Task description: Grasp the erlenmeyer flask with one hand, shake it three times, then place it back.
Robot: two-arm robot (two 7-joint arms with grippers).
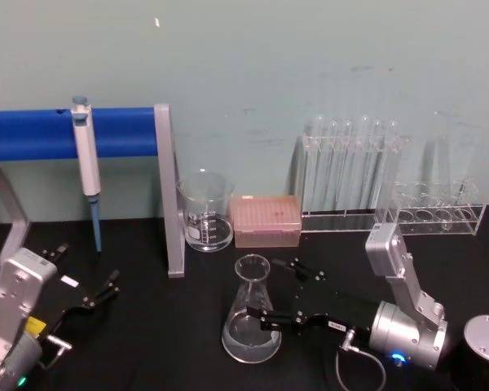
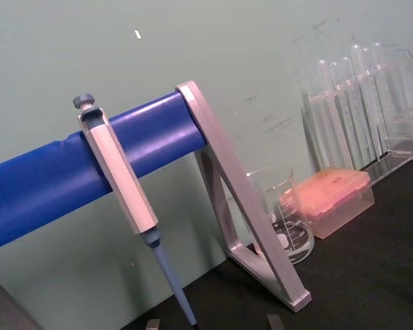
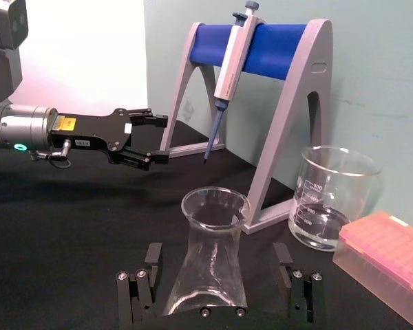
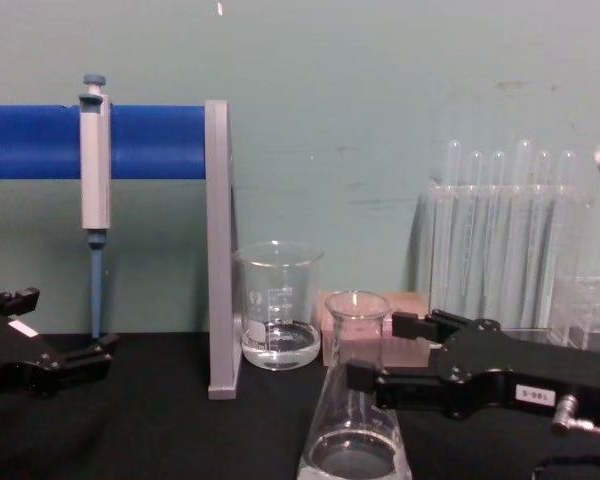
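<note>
Inside the released right hand (image 1: 270,292) — erlenmeyer flask (image 1: 250,326), upright on black table (image 1: 147,342)

- Right gripper (image 1: 267,291): black, lower centre of the head view, pointing toward the frame's left. Fingers spread wide, one nearer the top of the frame and one nearer the bottom.
- Right arm (image 1: 406,330): silver wrist at lower right, with a link rising from it toward mid right.
- Left gripper (image 1: 90,267): black, lower left, angled up and to the right. Fingers parted.
- Left arm (image 1: 12,297): silver, in the lower left corner.
</note>
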